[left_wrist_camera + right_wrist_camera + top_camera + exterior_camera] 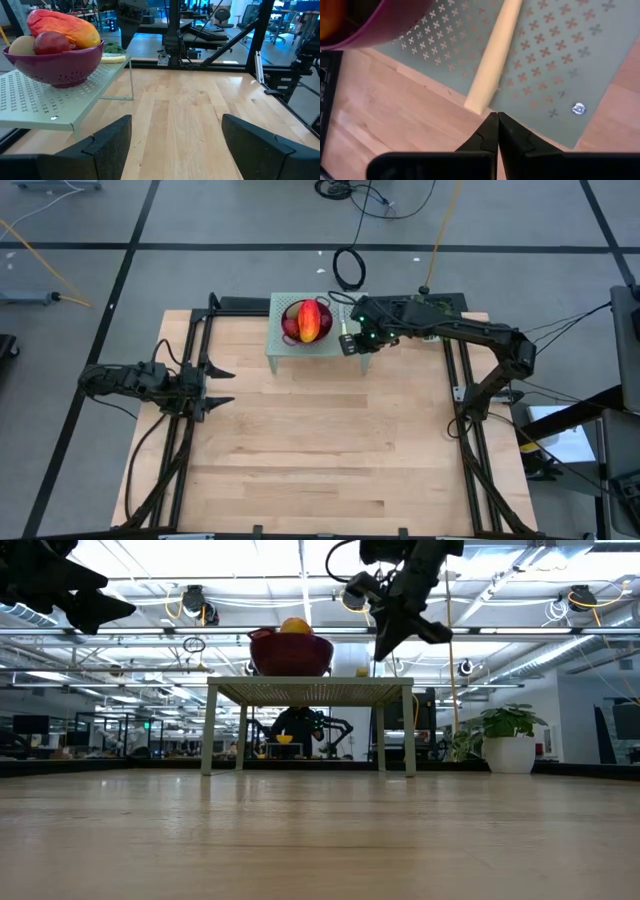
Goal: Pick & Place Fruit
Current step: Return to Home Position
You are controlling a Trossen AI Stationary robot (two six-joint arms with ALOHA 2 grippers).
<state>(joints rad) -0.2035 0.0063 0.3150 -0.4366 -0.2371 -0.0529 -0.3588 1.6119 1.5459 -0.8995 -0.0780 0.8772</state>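
The fruit sits in a purple colander bowl [60,70] on a pale green perforated stand [275,352] at the table's far middle. It is a red-orange oblong [62,25], a dark red ball [50,42] and a brown-green oval [20,46]. My right gripper [497,120] is shut with nothing in it. It slants down over the stand's right edge [560,125], beside the bowl, and the low view shows it [382,648] clear above the stand's top. My left gripper [222,386] waits open at the table's left, pointing level toward the stand.
A yellow knife handle [492,60] lies on the stand to the right of the bowl, just ahead of my right fingertips. Black frame rails [455,380] run along both sides of the table. Bare wood [330,440] fills the middle and near part.
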